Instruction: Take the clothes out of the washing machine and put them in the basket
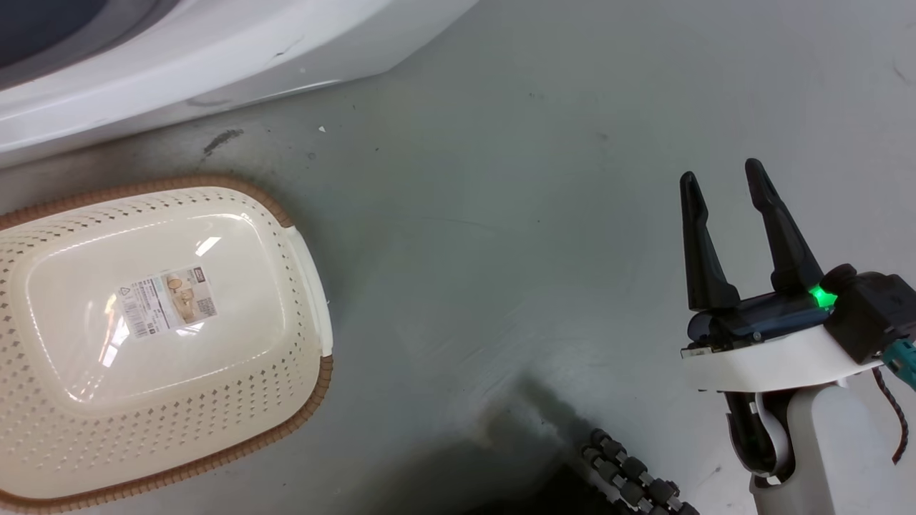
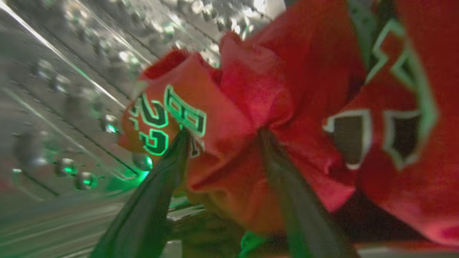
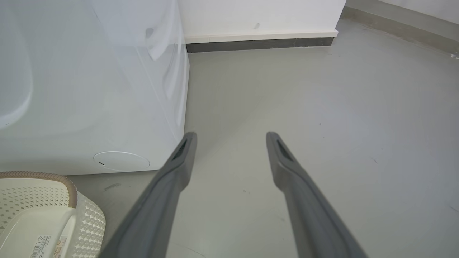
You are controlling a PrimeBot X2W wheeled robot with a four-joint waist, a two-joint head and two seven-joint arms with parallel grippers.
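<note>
The left gripper point(image 2: 224, 133) is seen with its two dark fingers held apart, not squeezed shut; a fold of the bright red soft clothes with white and black letters point(image 2: 251, 89) is bunched up in the gap between them, and both tips are pushed into the cloth; more red cloth is piled on the right, up against that finger's edge; the shiny steel drum full of little holes point(image 2: 68, 93) is seen close behind on the left, so little room is left there. The right gripper point(image 1: 723, 175) is held open too; it is hung over the smooth grey floor point(image 1: 501, 214), with lots of open room all around it; the big white washing machine point(image 3: 89, 89) is stood to its left, and in the right wrist view the machine's straight corner edge is seen just above one fingertip; the cream-white plastic basket with little holes and a brown woven-look rim point(image 1: 286, 336) is set on the floor just beside the machine's front; a paper label point(image 1: 167, 302) is stuck on its bottom.
</note>
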